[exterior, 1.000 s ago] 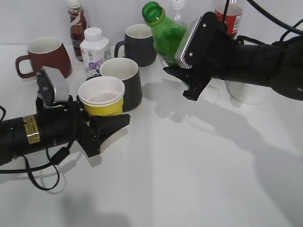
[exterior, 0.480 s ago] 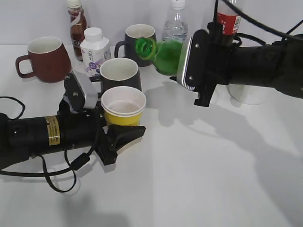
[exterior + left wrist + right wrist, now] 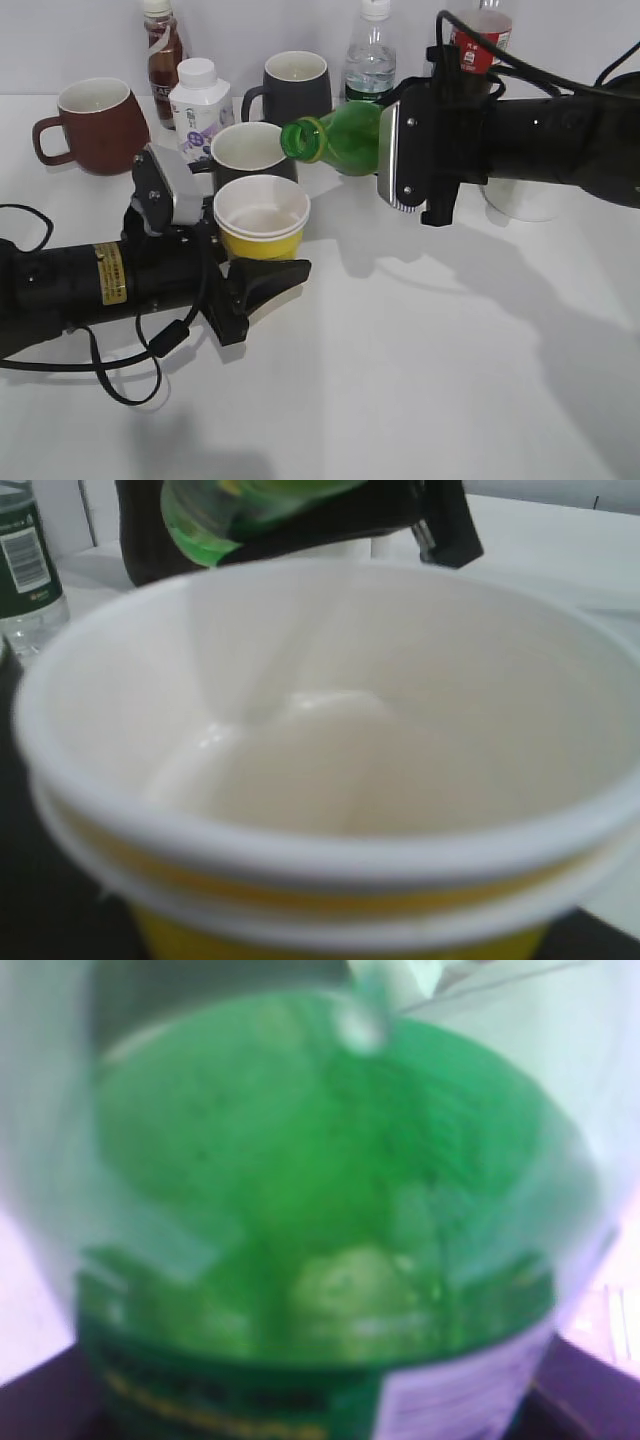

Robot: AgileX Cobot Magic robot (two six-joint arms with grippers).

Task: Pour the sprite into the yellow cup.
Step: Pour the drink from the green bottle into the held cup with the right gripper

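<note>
My left gripper [image 3: 258, 275] is shut on the yellow cup [image 3: 262, 228], which stands upright with its white inside showing and fills the left wrist view [image 3: 330, 780]. My right gripper [image 3: 405, 160] is shut on the sprite [image 3: 335, 136], a green bottle with no cap, tipped nearly level. Its open mouth points left, just above and behind the cup's far rim. In the left wrist view the bottle's mouth [image 3: 215, 515] hangs over the far rim. The bottle fills the right wrist view [image 3: 320, 1210]. No liquid stream shows.
A dark mug [image 3: 250, 152] stands right behind the cup. A dark red mug [image 3: 95, 122], a white milk bottle [image 3: 198, 100], a brown bottle [image 3: 162, 45], another dark mug [image 3: 297, 85], a water bottle [image 3: 371, 55], a cola bottle [image 3: 478, 45] and a white cup [image 3: 520, 197] line the back.
The sprite has tipped from slanted to nearly level and come down to the left. My left gripper brought the yellow cup right, under the bottle's mouth.
</note>
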